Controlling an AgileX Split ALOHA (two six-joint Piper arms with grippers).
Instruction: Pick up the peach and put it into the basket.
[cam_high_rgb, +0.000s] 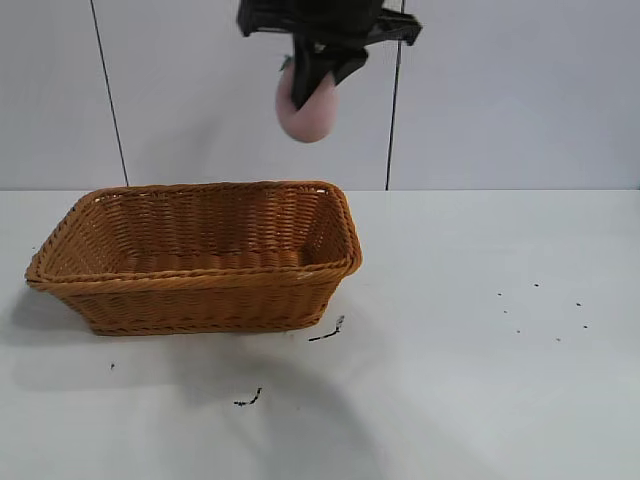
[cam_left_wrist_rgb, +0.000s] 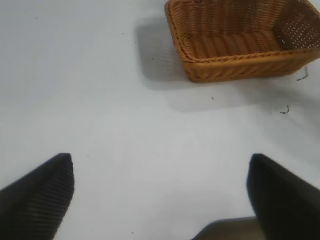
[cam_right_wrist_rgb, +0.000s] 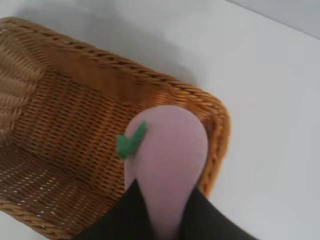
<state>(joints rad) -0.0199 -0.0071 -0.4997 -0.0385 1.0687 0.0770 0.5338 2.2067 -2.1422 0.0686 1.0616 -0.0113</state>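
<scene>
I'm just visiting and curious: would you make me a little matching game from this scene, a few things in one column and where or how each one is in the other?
Things:
1. peach
2. basket
3. left gripper
4. right gripper

States:
A. open, over bare table
B. shut on the fruit, high up
C. held in the air above the wicker rim
D. standing on the table with nothing in it

Pairs: 1-C, 2-D, 3-A, 4-B
</scene>
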